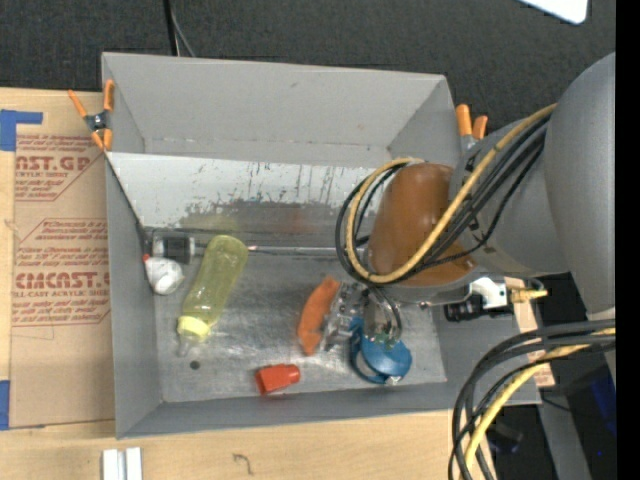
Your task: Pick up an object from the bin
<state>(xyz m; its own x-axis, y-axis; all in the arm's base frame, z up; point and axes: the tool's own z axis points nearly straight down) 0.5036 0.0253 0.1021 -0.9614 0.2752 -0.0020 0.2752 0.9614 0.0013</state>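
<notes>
— Grey metal bin [130, 268]. Gripper [365, 318] sits low over the floor at the front-right, beneath the arm's orange wrist cover [415, 218]. Which step?

— Reads as the approach onto a target, with the grasp not yet made. Nothing visibly held. Released or clenched: cannot tell, since the tool is seen end-on from above.

— Which target?

— Two candidates. The blue round glossy object [382, 360] lies just in front of the gripper near the front-right corner, apparently touching it. The orange carrot-shaped tapered piece [318, 313] lies slanted just beside the gripper, on its left. I cannot say which is meant.

— How do they look?

— Blue: rounded, shiny, partly hidden under the tool. Orange: slim and smooth, narrowing toward one end.

— What does the next move call for?

— My judgement: centre on one of the two, close, then lift straight up. With both so close together, the neighbour could get nudged or caught.

— Anything else nearby?

— A small red block [277, 377] lies near the front, left of the blue one. A yellow-green translucent plastic bottle [213, 286] lies on its side well apart at the left.
</notes>
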